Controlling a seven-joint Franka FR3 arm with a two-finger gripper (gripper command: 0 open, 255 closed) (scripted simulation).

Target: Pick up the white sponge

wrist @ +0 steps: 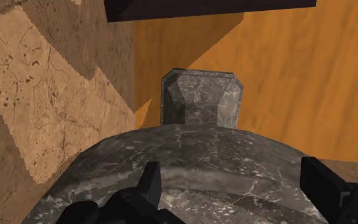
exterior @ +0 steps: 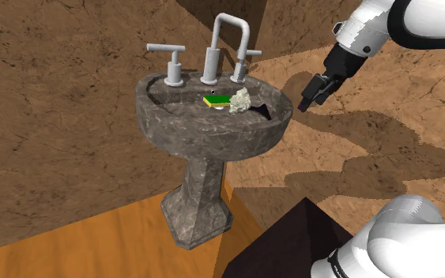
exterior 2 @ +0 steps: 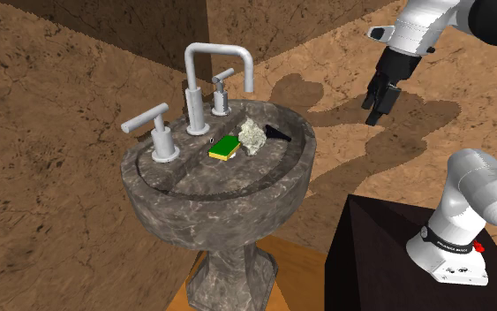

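Cracked brown stone-look walls (exterior: 70, 118) and an orange wood-grain floor (exterior: 94, 237) surround a dark veined marble pedestal sink (exterior: 213, 146) with a faceted foot. The white arm (exterior: 367, 31) comes in high from the shoulder view's right, wrist angled down toward the basin rim but apart from it. A grey squared gooseneck faucet (exterior: 230, 31) stands at the back, the black gripper (exterior: 303, 99) has its fingers spread with nothing between them, and in the basin under the spout a flat green-and-yellow sponge (exterior: 216, 100) lies just beside the white sponge (exterior: 240, 100), which is pale, lumpy and rough.
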